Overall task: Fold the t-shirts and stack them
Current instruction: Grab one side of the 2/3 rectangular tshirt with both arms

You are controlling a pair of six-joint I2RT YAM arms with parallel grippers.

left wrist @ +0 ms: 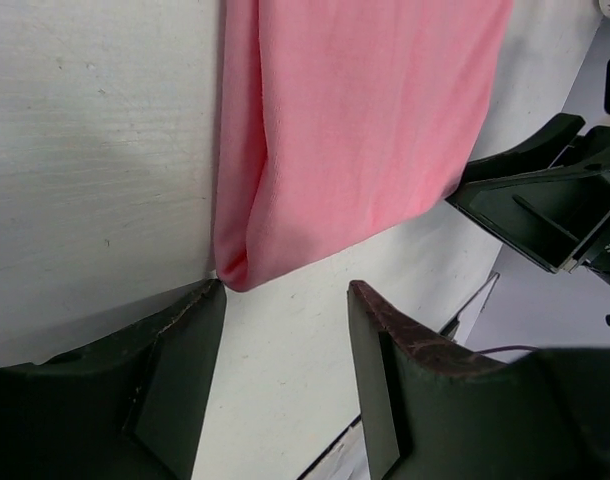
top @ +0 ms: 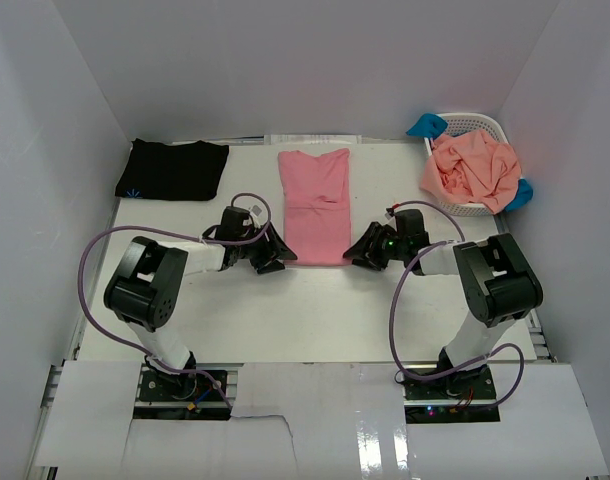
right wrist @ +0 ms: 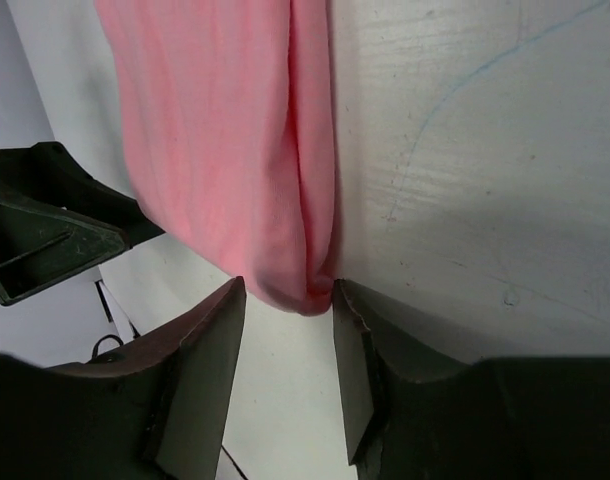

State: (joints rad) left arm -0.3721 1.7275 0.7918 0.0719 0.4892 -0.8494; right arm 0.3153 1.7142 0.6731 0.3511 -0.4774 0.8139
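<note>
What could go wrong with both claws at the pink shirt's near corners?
1. Left claw is open with the pink t-shirt corner at one finger's edge, not centred: it may miss or catch one layer.
2. Right claw brackets only the corner's tip: a thin bite could slip, skewing the fold.

The blue t-shirt (top: 426, 125) (only bits showing) is mostly hidden by the salmon-orange t-shirt.

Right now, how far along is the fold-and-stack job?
Done: the black t-shirt lies folded at the far left. In hand: the pink t-shirt is a lengthwise strip, left gripper open at its near left corner, right gripper bracketing the other. Left: its crosswise fold, stacking, and the salmon-orange t-shirt and blue t-shirt in the basket.
</note>
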